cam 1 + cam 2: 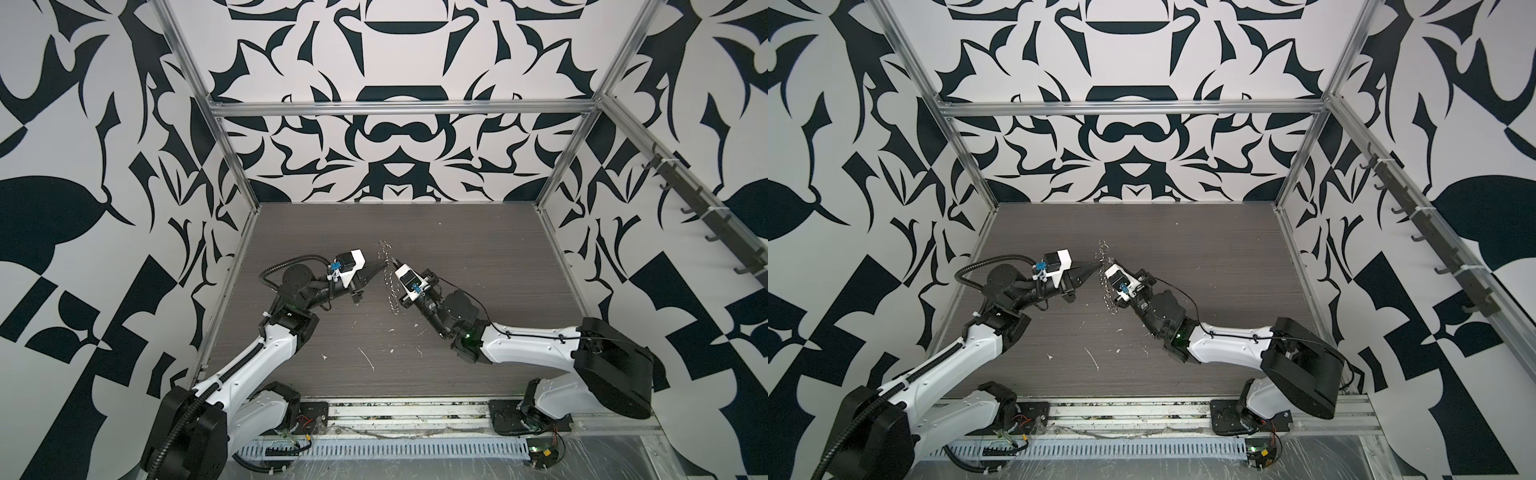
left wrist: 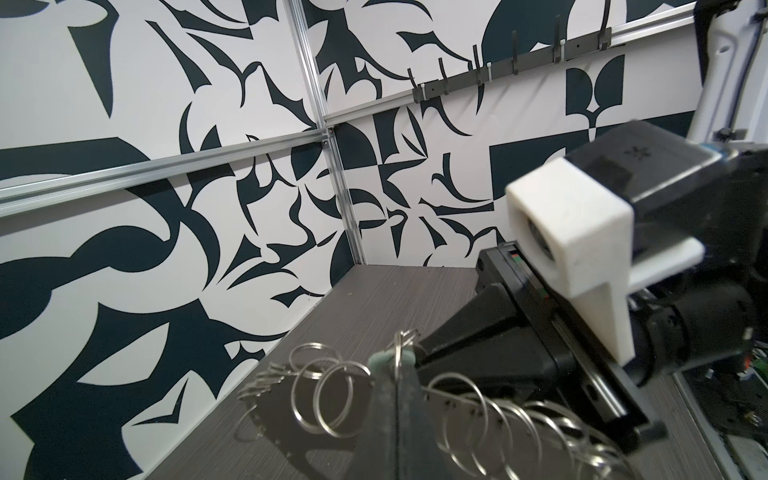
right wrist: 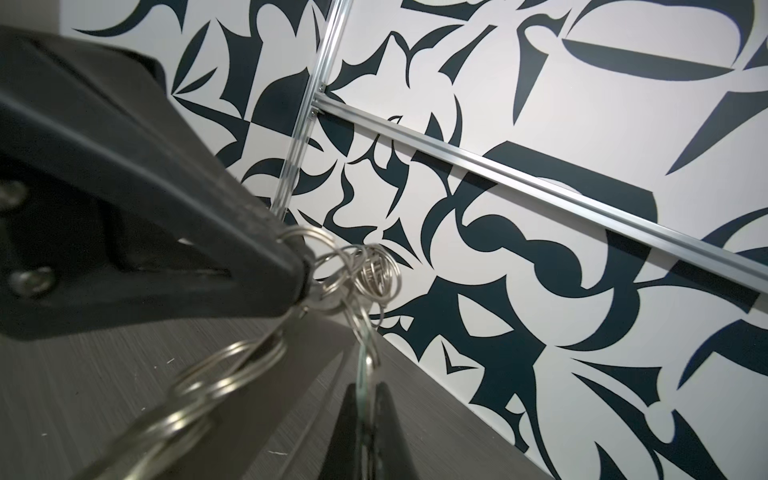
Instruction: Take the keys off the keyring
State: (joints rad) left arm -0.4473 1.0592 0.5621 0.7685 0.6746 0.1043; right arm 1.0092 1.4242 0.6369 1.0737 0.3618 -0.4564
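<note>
Dark wood-grain tabletop [image 1: 478,270] lies under both arms; the left gripper [image 1: 386,262] is clamped on the keyring [image 1: 390,291], a chain of thin silver split rings strung far-to-near in both top views. Just beside it, the right gripper [image 1: 395,263] pinches the pale tag [image 3: 362,370], seen edge-on.

In the right wrist view the keys [image 3: 362,370] show only a thin pale edge, the rest hidden inside the right end effector [image 3: 365,390], and the keyring [image 3: 224,370] blurs and runs off the picture. In both top views its rings are too small to separate.
</note>
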